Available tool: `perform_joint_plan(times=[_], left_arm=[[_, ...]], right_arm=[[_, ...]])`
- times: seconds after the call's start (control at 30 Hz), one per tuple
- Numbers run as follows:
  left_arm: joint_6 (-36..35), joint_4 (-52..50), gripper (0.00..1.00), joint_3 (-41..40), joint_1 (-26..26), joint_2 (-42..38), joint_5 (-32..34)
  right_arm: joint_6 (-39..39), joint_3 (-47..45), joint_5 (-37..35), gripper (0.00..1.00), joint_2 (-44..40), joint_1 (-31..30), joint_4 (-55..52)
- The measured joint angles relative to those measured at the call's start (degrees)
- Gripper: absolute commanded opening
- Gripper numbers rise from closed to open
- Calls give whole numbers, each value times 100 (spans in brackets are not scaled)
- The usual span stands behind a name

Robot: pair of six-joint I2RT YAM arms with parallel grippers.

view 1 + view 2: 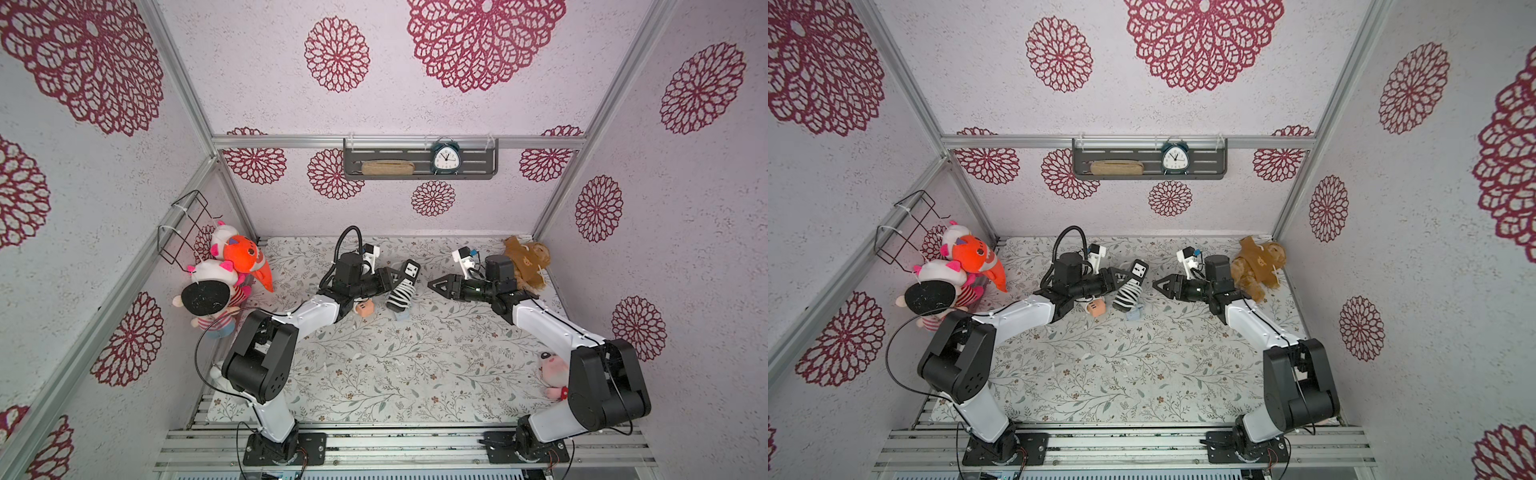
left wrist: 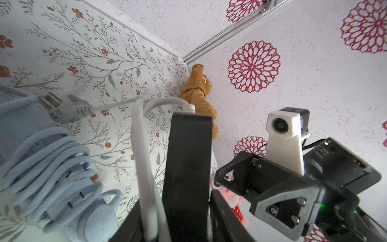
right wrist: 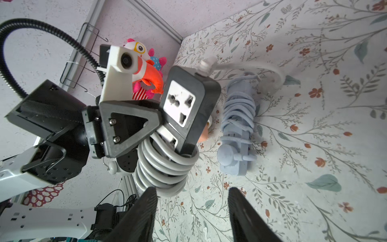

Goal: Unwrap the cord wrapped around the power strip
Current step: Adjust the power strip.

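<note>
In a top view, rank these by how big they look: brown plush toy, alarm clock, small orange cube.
1. brown plush toy, largest
2. alarm clock, clearly smaller
3. small orange cube, smallest

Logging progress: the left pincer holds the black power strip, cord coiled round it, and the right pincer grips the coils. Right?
No: the right wrist view shows the right pincer open, gripping nothing. The left pincer does hold the cord-wrapped black power strip.

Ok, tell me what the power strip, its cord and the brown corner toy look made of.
Power strip: hard plastic, matte black shell, white socket face. Cord: likely rubbery plastic jacket; smooth, pale grey, bends in tight coils. Brown plush toy: fuzzy fabric, slumped shape.
</note>
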State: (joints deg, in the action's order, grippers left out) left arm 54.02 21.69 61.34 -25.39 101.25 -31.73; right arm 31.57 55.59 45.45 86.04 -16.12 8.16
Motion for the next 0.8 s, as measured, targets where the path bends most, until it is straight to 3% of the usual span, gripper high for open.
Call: perform_joint_plan(times=[0.17, 0.37, 0.63, 0.8], left_arm=[[494, 675, 0, -111, -48, 2, 184], [1012, 1327, 0, -334, -101, 4, 616], [1873, 2507, 0, -372, -258, 518, 1060], [2057, 2658, 0, -372, -354, 616, 1263]], right_arm=[[476, -9, 136, 86, 133, -85, 857], [691, -11, 155, 91, 339, -328, 1180], [723, -11, 197, 91, 531, -616, 1370], [802, 17, 170, 76, 693, -654, 1394]])
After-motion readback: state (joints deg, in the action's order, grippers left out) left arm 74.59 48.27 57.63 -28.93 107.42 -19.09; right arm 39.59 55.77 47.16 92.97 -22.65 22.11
